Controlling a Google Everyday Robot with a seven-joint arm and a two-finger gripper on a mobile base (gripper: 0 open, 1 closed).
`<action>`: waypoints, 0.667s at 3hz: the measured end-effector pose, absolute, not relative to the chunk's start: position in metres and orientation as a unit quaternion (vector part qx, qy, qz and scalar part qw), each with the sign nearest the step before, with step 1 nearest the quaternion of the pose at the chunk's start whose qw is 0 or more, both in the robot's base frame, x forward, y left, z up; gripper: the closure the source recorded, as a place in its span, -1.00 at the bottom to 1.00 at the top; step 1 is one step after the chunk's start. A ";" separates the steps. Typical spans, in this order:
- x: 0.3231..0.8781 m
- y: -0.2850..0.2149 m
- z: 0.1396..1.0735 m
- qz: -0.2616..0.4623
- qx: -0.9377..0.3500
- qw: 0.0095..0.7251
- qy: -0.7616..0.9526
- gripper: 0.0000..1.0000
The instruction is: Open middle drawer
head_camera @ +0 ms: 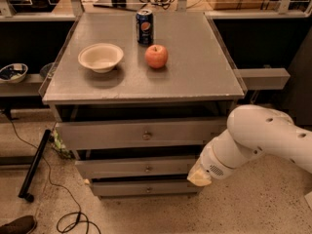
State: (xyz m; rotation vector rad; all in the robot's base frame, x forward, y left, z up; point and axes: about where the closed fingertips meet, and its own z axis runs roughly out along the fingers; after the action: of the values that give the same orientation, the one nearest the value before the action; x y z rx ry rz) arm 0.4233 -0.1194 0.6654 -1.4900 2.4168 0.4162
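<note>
Grey cabinet dead centre, and its surface [195, 62] carries a pale bowl [100, 56], a red apple [156, 56] and a blue soda can [144, 27], all set well back from the front edge. Below that come three grey fronts, stacked. The top drawer [107, 133] is the tallest and widest, the middle drawer [117, 168] sits under it, and the bottom drawer [122, 188] is the narrowest. The middle drawer's little round knob [147, 168] is at the centre of its panel, and nothing is on it.

Now the white arm [263, 140] reaches in from the right. The end effector [199, 177] is down low at the right-hand end of the middle drawer's front, well apart from that knob. Whether it is open or closed I cannot tell, because only a tan tip shows beyond the round wrist housing.

Progress, as I read it, is very early. The middle drawer looks shut, with none of its inside on show. What remains is to travel left to the knob, take hold and pull the drawer out.

Some things are hidden. The arm covers the right ends of the middle and bottom fronts, so I cannot say whether the tip touches the panel or hangs just in front of it. The picture's right edge cuts the arm off. The gaps between the fronts are deep in shadow.
</note>
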 end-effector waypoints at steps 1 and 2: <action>0.462 -0.100 0.622 0.159 -0.495 0.144 0.842 1.00; 0.462 -0.100 0.622 0.159 -0.495 0.144 0.842 1.00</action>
State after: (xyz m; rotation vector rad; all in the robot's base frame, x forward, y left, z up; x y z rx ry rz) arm 0.4623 -0.0996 0.6216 -1.4273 2.4269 0.4573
